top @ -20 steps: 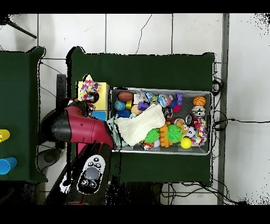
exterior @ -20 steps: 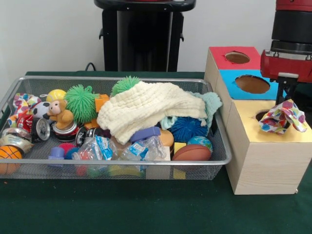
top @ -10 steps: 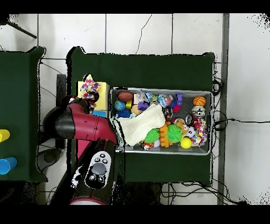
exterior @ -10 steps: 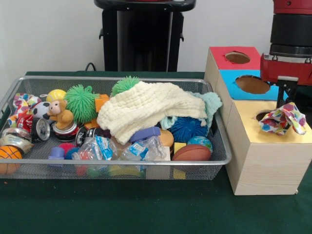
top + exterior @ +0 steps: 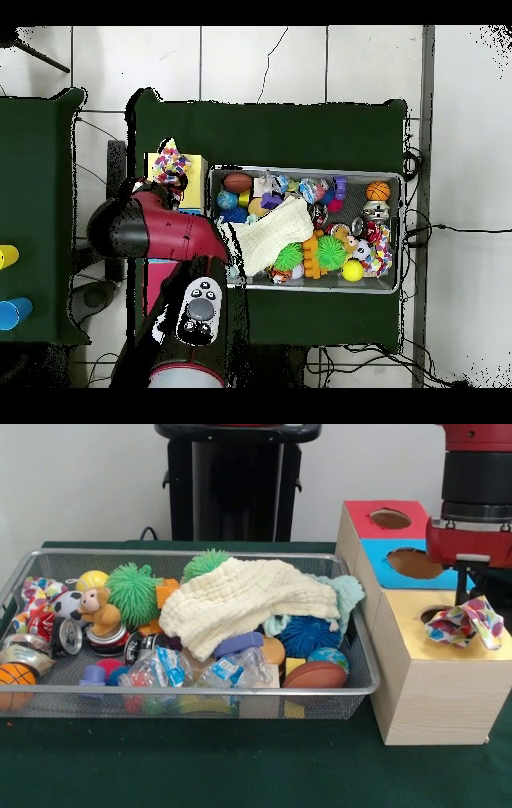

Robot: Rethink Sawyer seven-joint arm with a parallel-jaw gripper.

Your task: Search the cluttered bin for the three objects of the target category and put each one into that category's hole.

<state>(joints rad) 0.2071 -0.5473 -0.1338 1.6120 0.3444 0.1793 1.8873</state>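
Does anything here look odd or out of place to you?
Yes: a colourful patterned cloth hangs bunched from the gripper over the yellow box, not yet dropped inside. In the wire bin, a cream cloth sprawls over the toys, hiding some.

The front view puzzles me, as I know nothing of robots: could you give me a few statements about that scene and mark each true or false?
1. A colourful patterned cloth hangs from the gripper over the yellow-topped box. True.
2. The red-topped box stands nearest the camera. False: it is farthest back, and the yellow one is nearest.
3. A cream cloth is draped over toys in the wire bin. True.
4. The toy monkey sits on the blue-topped box. False: it sits in the bin, at its left end.
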